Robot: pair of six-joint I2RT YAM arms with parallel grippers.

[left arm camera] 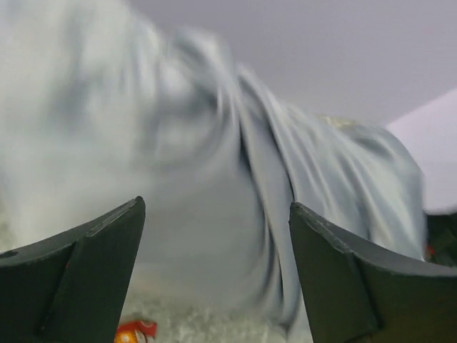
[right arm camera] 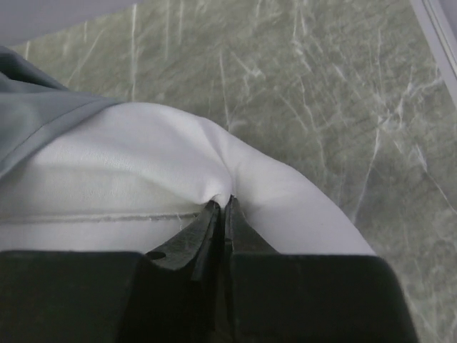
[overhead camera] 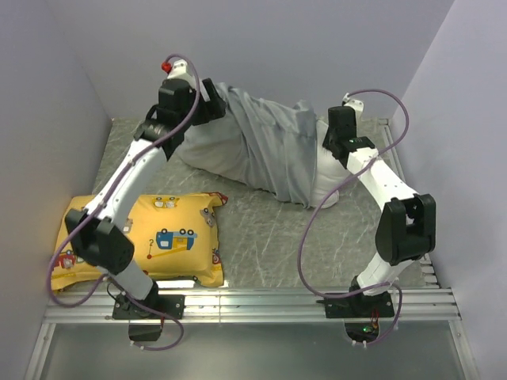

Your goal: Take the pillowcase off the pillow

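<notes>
At the left of the tabletop (overhead camera: pixel 261 237) we see a yellow vehicle-print cushion (overhead camera: pixel 150 237) lying flat. Beyond it our left pincer (left arm camera: pixel 216 205) is released, its fingers spread wide, with the grey pillowcase (overhead camera: pixel 261 146) bunched just ahead. The pillowcase covers most of the pillow (overhead camera: pixel 326 186), whose white end shows at the right. There our right pincer (right arm camera: pixel 223 207) is clenched on a fold of the pillow.

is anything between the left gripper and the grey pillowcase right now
Nothing visible. The left gripper is open with the pillowcase directly ahead of its fingers and no other object between them, though the wrist view is blurred. The yellow print pillow lies apart, at the table's near left.
</notes>
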